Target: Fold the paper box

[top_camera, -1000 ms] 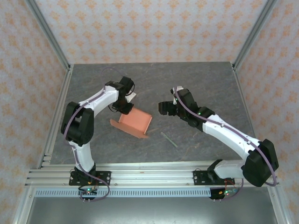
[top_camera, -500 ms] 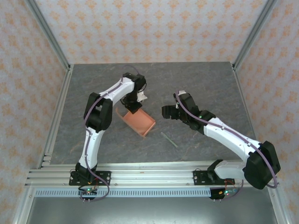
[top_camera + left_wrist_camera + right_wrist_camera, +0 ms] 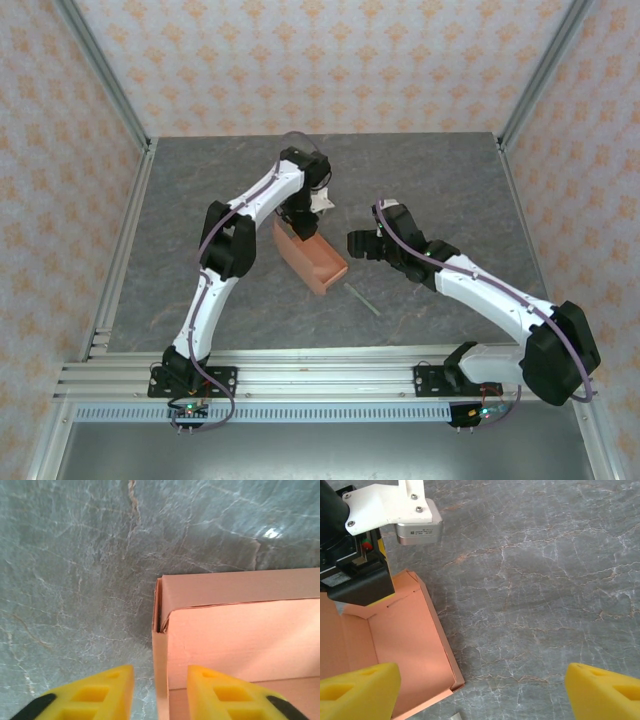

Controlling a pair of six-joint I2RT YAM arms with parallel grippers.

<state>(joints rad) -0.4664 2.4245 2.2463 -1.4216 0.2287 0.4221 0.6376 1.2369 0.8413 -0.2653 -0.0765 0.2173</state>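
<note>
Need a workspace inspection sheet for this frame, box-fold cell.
Surface: grey marbled table, no spills seen.
Job's things: orange paper box, partly formed, open side up, mid-table.
Clutter: thin greenish stick lying just beside the box's near right corner.
Hands: left hand open, astride one box wall; right hand open, beside the box, not touching.
Cables: purple cables run along both arms, no snag seen.
Surroundings: patterned walls, metal rail at near edge.

I see a grey, marble-veined table (image 3: 200,200). The salmon-orange paper box (image 3: 312,258) sits near its middle. A thin greenish stick (image 3: 362,299) lies just beside the box's near-right corner.
</note>
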